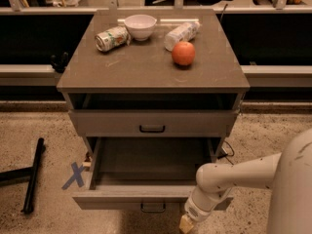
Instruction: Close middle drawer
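Observation:
The middle drawer [146,167] is pulled far out of the grey-brown cabinet, and its long grey tray looks empty. Its flat front [117,201] faces me at the bottom of the view, with a small dark bar handle [152,207]. My gripper [186,223] is at the bottom edge of the view, low against the right part of that front and right of the handle. The white forearm [229,177] comes in from the lower right and covers the drawer's front right corner.
The drawer above [152,123] is nearly shut. On the cabinet top [146,69] are a can [111,38], a white bowl [140,26], a lying bottle [181,33] and an orange fruit [183,53]. A black bar [33,177] and a blue X [74,175] are on the floor at the left.

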`<state>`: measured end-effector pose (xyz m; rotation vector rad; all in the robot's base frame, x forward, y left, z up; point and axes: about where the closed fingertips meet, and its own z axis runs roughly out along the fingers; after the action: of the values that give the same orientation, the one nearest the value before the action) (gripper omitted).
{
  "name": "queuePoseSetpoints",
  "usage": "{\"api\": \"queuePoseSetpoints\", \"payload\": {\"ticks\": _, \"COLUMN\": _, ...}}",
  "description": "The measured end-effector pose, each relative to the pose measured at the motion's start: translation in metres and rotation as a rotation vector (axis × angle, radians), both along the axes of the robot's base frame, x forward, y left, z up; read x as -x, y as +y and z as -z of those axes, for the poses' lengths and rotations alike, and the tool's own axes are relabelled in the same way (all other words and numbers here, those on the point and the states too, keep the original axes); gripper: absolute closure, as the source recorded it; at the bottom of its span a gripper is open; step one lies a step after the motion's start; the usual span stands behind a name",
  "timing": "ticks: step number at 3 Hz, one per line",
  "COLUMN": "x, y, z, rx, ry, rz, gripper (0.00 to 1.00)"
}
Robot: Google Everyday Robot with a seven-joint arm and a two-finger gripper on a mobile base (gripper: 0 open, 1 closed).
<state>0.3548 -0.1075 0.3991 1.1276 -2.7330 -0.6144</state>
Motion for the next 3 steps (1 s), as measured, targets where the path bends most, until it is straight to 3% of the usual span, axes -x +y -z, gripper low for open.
{"api": "queuePoseSetpoints", "payload": {"ticks": 1, "x": -0.044, "y": -0.008, "z": 0.017, "rx": -0.004, "ry": -0.081, "rz": 0.045, "gripper": 1.0}}
{"api": "queuePoseSetpoints", "payload": {"ticks": 2, "x": -0.06, "y": -0.011, "z": 0.024, "rx": -0.005, "ry": -0.115, "rz": 0.064, "gripper": 1.0}}
{"api": "queuePoseSetpoints", "payload": {"ticks": 3, "x": -0.101, "y": -0.016, "z": 0.033, "rx": -0.004, "ry": -0.188, "rz": 0.102, "gripper": 1.0}}
